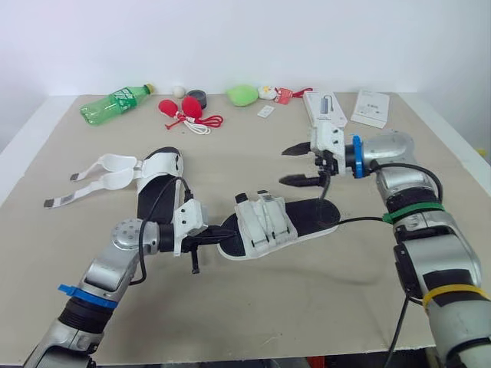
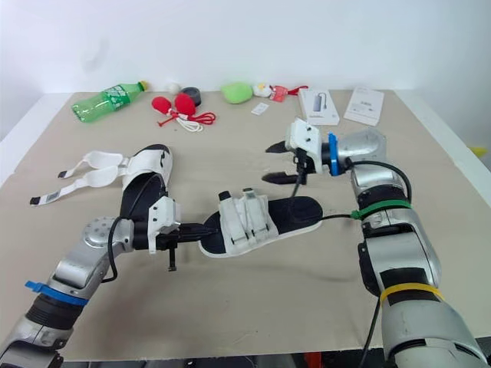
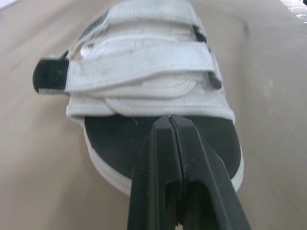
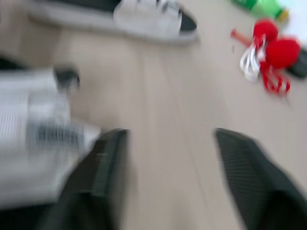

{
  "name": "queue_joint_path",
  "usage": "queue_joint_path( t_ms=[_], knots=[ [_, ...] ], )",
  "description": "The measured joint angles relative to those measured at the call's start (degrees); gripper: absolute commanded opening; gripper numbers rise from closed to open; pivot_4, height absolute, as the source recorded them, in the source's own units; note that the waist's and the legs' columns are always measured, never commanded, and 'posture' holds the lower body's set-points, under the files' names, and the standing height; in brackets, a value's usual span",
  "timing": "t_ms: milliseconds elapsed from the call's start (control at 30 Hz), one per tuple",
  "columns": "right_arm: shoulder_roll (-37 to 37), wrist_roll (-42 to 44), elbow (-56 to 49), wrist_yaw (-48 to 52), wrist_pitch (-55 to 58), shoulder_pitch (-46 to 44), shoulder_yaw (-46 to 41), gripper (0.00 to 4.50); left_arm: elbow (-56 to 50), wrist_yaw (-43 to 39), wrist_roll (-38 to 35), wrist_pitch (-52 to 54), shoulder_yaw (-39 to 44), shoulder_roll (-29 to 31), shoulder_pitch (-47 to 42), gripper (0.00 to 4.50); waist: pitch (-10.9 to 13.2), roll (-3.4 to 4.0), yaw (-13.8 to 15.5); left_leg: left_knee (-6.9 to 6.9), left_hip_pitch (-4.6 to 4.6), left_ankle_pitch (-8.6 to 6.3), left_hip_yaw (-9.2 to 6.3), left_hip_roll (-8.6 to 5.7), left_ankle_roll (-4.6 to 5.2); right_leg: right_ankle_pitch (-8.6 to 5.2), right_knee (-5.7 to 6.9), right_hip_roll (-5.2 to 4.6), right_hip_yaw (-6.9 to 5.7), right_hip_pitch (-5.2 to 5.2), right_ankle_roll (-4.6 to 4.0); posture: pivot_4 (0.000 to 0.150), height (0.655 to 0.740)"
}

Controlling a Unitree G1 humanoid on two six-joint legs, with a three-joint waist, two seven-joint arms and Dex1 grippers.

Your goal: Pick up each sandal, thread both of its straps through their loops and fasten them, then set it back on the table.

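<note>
We see a beige desk (image 1: pixel 307 307) carrying a fastened sandal (image 1: pixel 265 222) near the middle and an open sandal (image 1: pixel 159 167) to its left, straps spread out. Along the far edge lie a green bottle (image 1: pixel 115 105), red balls (image 1: pixel 181 108) on a cord, a green lump (image 1: pixel 242 95), a white box (image 1: pixel 326 107) and a white packet (image 1: pixel 370 108).

Table (image 1: pixel 307 299): centre sandal (image 1: pixel 265 221) lies mid-surface. Second sandal (image 1: pixel 157 178) sits behind it and to the left, apart, its straps trailing left. Along the far edge, plastic bottle (image 1: pixel 115 104) at left, flat box (image 1: pixel 370 108) at right.
</note>
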Motion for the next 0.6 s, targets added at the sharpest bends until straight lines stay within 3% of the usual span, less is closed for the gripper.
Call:
queue_joint_path(
  t_ms=[200,433,600],
  knots=[
    [-0.48,-0.09,5.99,3.42,-5.98,0.90,-1.03,4.43,-4.44,0.05,-2.62,1.53,2.21,1.87,2.27,0.00,0.04,0.05,-0.32,-0.03,0.02,0.00,-0.02,0.01,0.00,0.00,0.01,0.03,0.00,-0.01,-0.01,0.150,0.7400],
    [1.95,-2.41,9.78,-2.51,-12.18,2.56,-2.32,4.43,-6.80,0.18,-2.76,2.07,2.77,3.14,4.35,0.00,0.05,0.05,-0.33,0.04,0.04,0.02,-0.02,0.01,-0.02,0.01,0.01,0.03,0.00,0.02,0.07,0.150,0.7400],
    [3.43,-2.75,10.37,-1.04,-13.82,3.24,-2.32,4.43,-7.91,0.20,-2.69,2.10,2.67,3.60,4.75,0.00,0.05,0.06,-0.32,0.05,0.04,0.02,-0.02,0.01,-0.03,0.03,0.01,0.02,0.01,0.04,0.07,0.150,0.7400]
  ],
)
